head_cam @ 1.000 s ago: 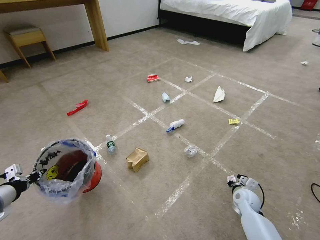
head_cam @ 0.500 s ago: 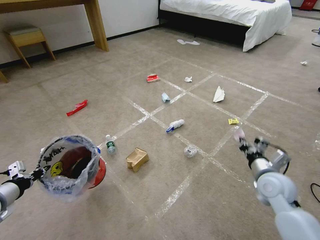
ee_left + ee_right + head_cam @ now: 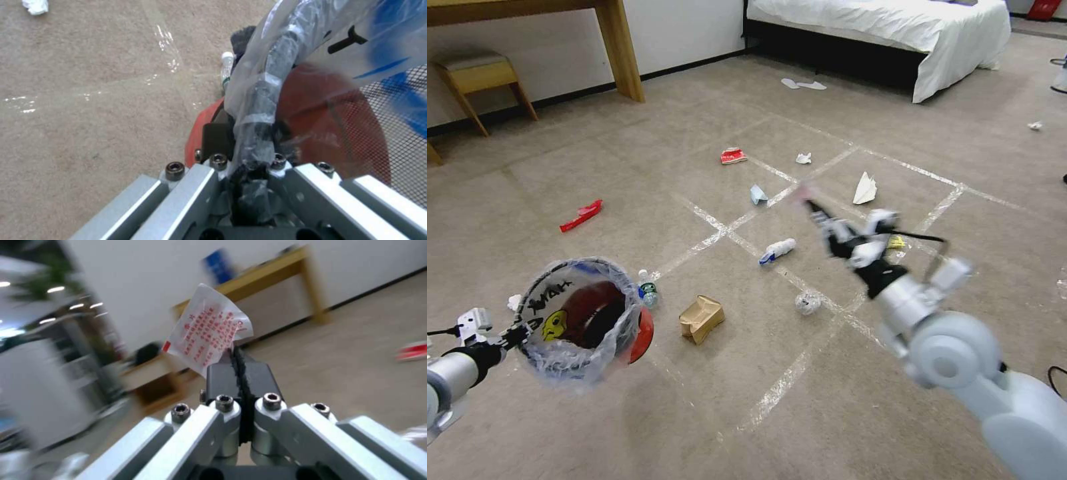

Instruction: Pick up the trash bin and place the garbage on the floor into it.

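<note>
Fingers of the right gripper pinched a white red-printed packet; left gripper clamped the trash bin rim, mouth up to receive it.

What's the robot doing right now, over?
Left gripper shut on trash bin rim, bin held off the floor. Right gripper raised, shut on white packet. Nothing between them.

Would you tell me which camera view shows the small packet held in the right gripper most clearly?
The right wrist view: the white packet with red print stands pinched between the shut fingers of the right gripper. The head view gives just a pale blur at that gripper's tip. The left wrist view looks at the trash bin.
</note>
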{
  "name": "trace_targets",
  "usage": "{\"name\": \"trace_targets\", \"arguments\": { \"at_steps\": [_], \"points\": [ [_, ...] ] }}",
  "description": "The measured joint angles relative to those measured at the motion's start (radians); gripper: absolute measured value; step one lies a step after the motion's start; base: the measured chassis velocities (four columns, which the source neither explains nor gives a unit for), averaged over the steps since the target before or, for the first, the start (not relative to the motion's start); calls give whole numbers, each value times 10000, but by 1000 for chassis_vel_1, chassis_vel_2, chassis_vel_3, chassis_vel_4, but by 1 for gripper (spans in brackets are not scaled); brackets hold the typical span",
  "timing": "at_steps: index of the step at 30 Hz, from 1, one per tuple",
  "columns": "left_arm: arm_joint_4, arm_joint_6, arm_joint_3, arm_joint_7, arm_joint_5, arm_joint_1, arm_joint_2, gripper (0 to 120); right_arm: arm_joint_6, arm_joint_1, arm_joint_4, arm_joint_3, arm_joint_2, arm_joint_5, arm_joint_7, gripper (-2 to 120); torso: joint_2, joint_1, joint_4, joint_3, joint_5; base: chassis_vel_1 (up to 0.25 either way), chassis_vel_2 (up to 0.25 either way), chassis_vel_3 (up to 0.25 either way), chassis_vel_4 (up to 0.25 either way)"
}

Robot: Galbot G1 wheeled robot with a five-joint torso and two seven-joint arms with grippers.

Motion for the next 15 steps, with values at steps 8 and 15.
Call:
{"name": "trace_targets", "arguments": {
  "at_steps": [8, 15],
  "points": [
    [-56, 0, 121, -88, -10, -81, 15, 0, -627, 5176, -757, -5629, 1504, 1159, 1039, 0, 0, 1, 5, 2, -6, 0, 0, 0, 0],
    [-67, 0, 131, -112, -4, -127, -54, 0, -1173, 6651, -2046, -7251, 3133, 1478, 1890, 0, 0, 0, 3, 1, -3, 0, 0, 0, 0]
  ]
}}
